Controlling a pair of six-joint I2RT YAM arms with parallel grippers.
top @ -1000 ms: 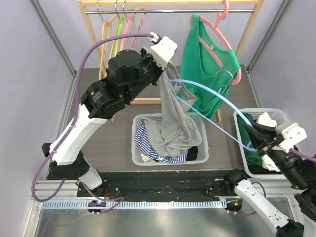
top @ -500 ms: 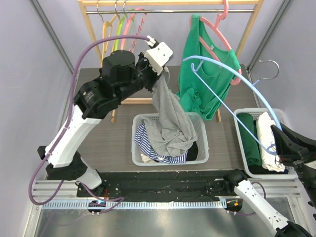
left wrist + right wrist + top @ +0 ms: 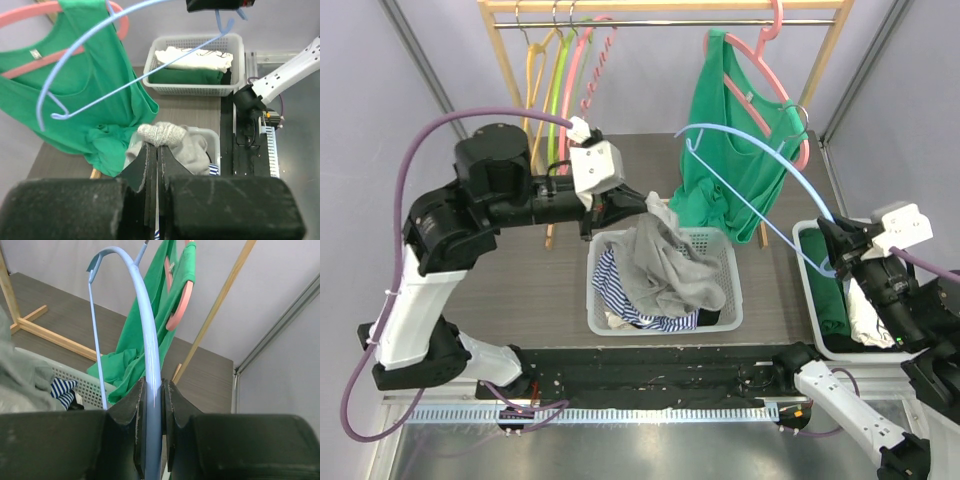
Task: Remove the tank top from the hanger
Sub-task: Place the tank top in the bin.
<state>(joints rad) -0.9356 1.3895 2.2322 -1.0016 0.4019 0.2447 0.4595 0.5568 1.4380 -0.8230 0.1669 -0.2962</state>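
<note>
The grey tank top point(image 3: 665, 265) droops from my left gripper point(image 3: 638, 207) into the white basket point(image 3: 732, 300). That gripper is shut on a bunched fold of it point(image 3: 162, 134), just above the basket's back rim. The light blue hanger point(image 3: 147, 340) is bare and apart from the grey cloth. My right gripper point(image 3: 830, 245) is shut on the hanger's arm, holding it in the air over the right side of the table. In the left wrist view the hanger point(image 3: 140, 78) crosses in front of the green top.
A green tank top point(image 3: 730, 150) hangs on a pink hanger from the wooden rack point(image 3: 660, 8), close behind the blue hanger. Several spare hangers point(image 3: 560, 80) hang at the rack's left. A second basket point(image 3: 807, 300) at the right holds folded clothes. A striped garment point(image 3: 620, 290) lies in the middle basket.
My left arm has swung level away from the rack, with the grey tank top still hanging from its gripper. The right gripper moved the blue hanger clear to the right, then brought it back left.
</note>
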